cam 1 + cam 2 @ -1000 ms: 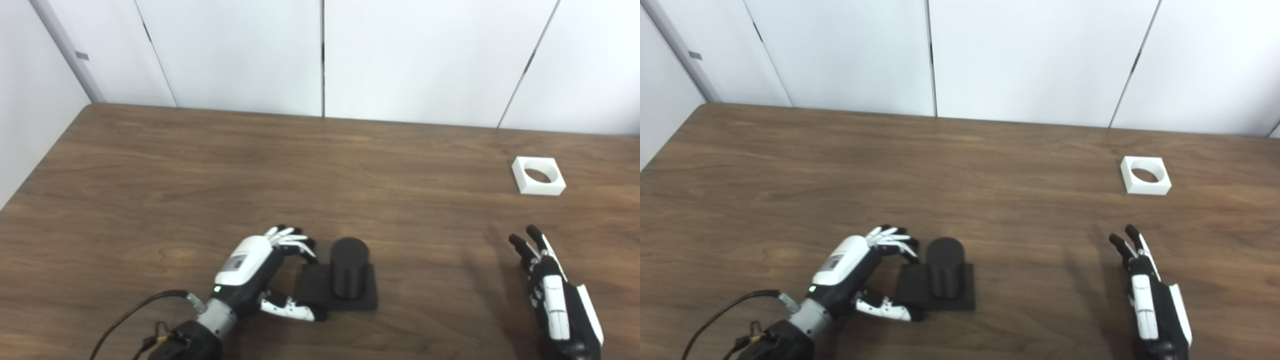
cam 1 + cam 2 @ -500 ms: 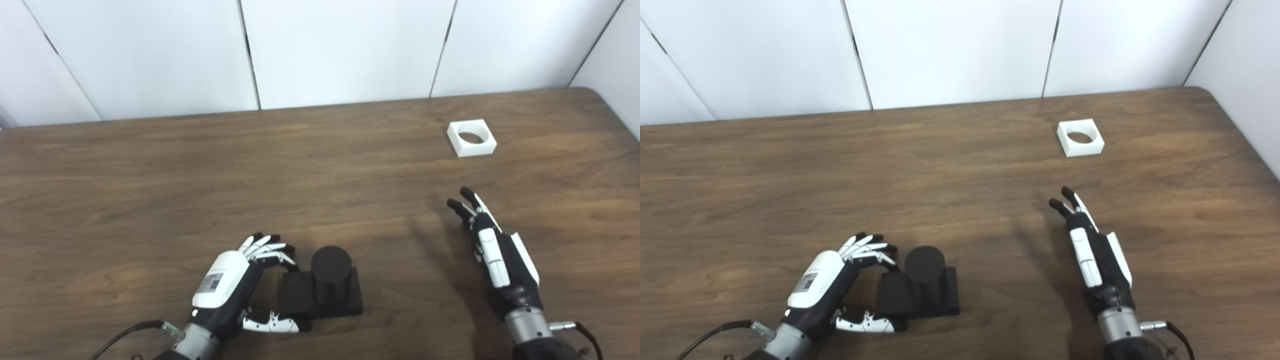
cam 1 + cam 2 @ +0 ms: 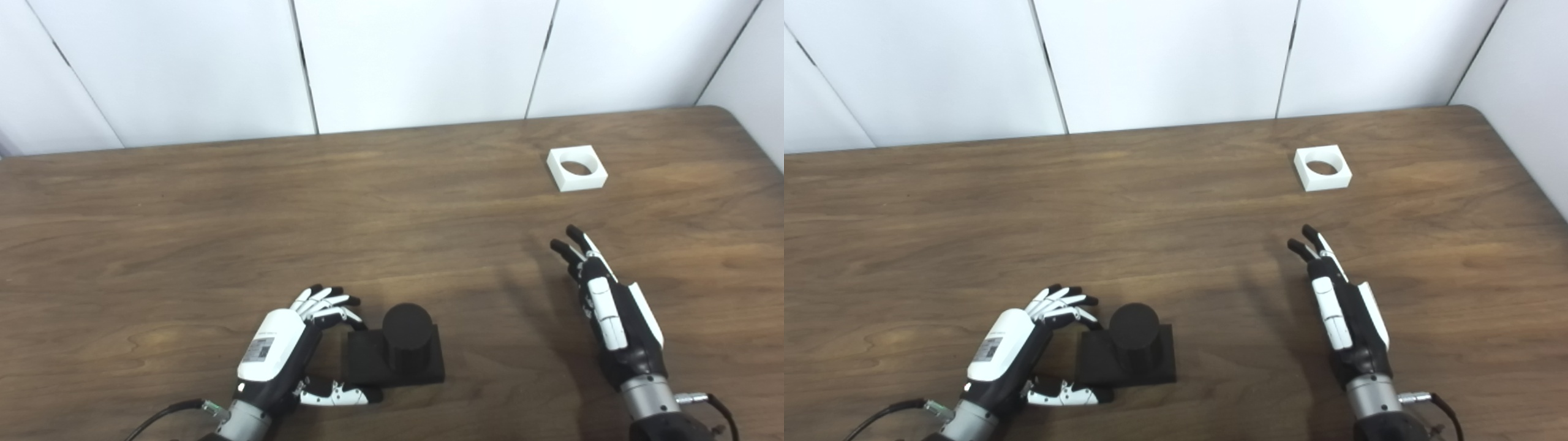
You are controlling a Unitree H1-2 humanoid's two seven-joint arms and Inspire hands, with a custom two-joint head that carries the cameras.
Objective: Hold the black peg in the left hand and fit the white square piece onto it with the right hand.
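Left eye view has us parked right at the black peg (image 3: pixel 405 343), which stands upright on its square black base near the front edge of the table (image 3: pixel 184 214). Our left hand (image 3: pixel 288 346) sits just left of the peg with fingers curled around the far corner of the base and the thumb along the near edge. It looks like a bracing grip so the peg won't slide, though we can't tell how tight the contact really is, and the peg hasn't left the table.

Far right of the peg and further back lies the white square piece (image 3: pixel 577 168), flat, with its round hole facing up, so it should drop over the peg as is. Our right hand (image 3: pixel 606 306) is between the two, to the peg's right, fingers stretched out and holding nothing, pointing toward the piece but well short of it. We reckon reaching it comes next.
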